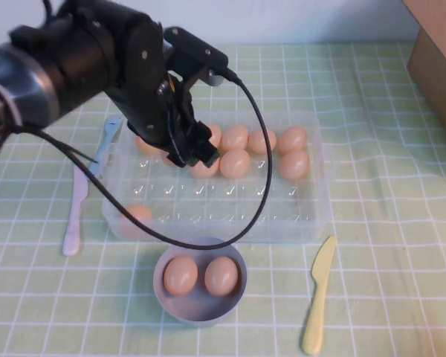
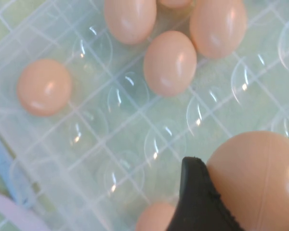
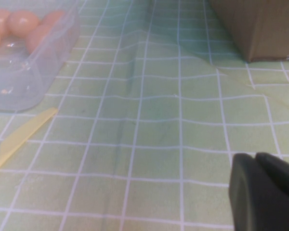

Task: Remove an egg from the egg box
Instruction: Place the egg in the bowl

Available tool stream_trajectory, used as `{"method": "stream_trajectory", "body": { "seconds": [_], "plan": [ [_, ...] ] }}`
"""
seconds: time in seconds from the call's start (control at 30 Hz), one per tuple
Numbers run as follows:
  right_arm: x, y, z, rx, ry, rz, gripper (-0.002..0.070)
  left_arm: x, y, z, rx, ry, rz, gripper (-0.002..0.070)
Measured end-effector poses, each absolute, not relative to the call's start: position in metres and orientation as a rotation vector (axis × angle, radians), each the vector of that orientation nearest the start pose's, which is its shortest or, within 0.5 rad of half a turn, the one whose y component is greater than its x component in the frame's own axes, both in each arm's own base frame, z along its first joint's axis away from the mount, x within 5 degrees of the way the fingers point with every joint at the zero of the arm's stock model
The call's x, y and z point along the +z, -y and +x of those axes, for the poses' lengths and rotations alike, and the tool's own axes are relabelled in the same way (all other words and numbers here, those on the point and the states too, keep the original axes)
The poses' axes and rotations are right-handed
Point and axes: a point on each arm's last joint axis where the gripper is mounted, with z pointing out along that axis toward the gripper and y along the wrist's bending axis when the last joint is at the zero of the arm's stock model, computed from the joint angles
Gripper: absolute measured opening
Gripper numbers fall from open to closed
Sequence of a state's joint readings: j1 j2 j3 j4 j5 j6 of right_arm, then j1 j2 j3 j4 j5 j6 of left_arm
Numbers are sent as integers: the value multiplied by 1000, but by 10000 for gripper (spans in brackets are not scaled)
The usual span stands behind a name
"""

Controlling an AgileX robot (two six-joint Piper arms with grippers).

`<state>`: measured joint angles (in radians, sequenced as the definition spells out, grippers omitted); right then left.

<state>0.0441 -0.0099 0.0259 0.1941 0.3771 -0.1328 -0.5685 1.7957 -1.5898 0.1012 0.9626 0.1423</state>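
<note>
The clear plastic egg box (image 1: 312, 216) lies mid-table with several pale orange eggs in its far rows (image 1: 236, 163) and one egg at its near left corner (image 1: 137, 216). My left gripper (image 1: 197, 156) is raised well above the box's far left part. In the left wrist view its black finger (image 2: 197, 202) presses against a large egg (image 2: 260, 183), so it is shut on that egg well above the empty cups. My right gripper (image 3: 262, 166) hovers over bare cloth to the right of the box, fingers together and holding nothing.
A grey bowl (image 1: 199, 311) with two eggs stands in front of the box. A yellow plastic knife (image 1: 317, 294) lies to its right; a pale knife (image 1: 74, 216) and a blue utensil (image 1: 104, 145) lie left of the box. A cardboard box (image 1: 438, 59) stands far right.
</note>
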Motion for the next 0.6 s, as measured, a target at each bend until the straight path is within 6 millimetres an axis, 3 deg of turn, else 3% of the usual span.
{"method": "stream_trajectory", "body": {
  "seconds": [0.13,0.27,0.43,0.6],
  "plan": [
    [172,-9,52,130,-1871,-45,-17,323,195,321,6,-2472,1001,358],
    [172,-9,52,130,-1871,-45,-17,327,186,307,40,-2577,1043,357],
    [172,-9,52,130,-1871,-45,-17,317,186,296,-20,-2602,1177,357],
    [172,-9,52,130,-1869,-45,-17,295,196,278,-263,-2551,1462,357]
  ]
}}
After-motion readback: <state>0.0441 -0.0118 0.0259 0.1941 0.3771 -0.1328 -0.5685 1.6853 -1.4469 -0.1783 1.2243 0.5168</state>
